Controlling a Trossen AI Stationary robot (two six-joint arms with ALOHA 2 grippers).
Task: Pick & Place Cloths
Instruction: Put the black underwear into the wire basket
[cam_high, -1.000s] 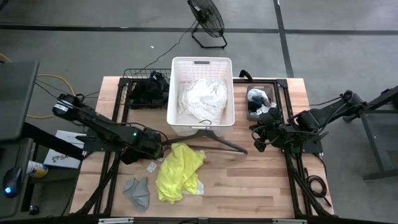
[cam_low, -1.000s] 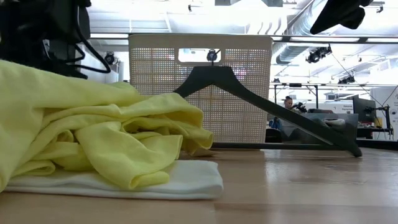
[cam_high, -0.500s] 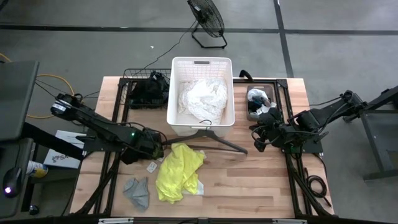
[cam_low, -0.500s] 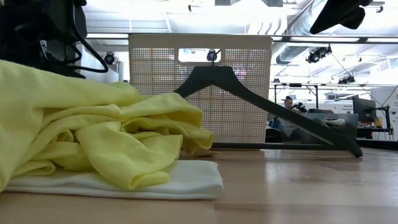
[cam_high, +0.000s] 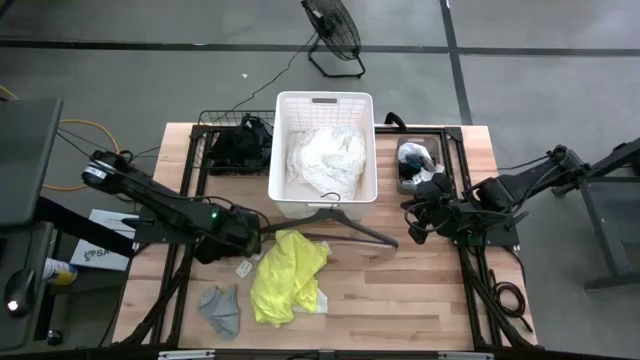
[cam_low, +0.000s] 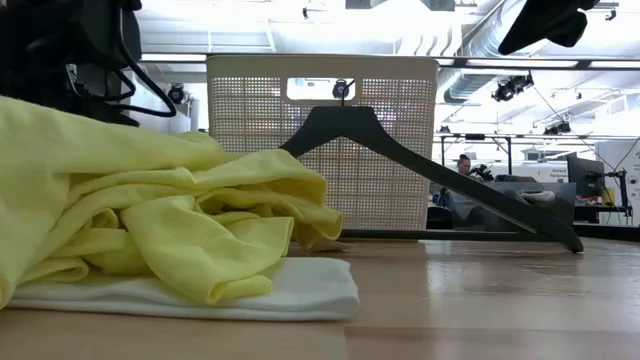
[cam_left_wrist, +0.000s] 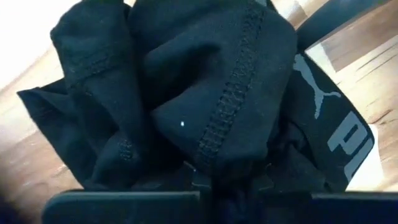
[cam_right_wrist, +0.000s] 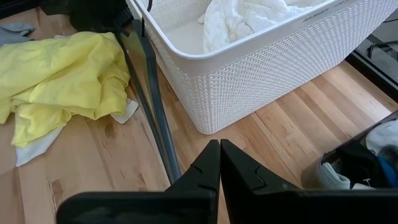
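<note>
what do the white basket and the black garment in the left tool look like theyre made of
White basket: looks like moulded matte plastic, its walls a fine woven-look lattice. Black garment: soft knit fabric, probably cotton jersey, with visible stitched seams and a printed elastic-looking waistband, bunched in the left tool.

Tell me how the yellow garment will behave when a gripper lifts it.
The yellow garment lies in soft, crumpled folds, so it will probably droop. It looks thin, likely light. It overlaps a white cloth, which might drag along.

wooden table (cam_high: 400, 290) carries white basket (cam_high: 285, 196), dark hanger (cam_high: 345, 225), neon yellow cloth (cam_high: 285, 275), small grey cloth (cam_high: 220, 309).
</note>
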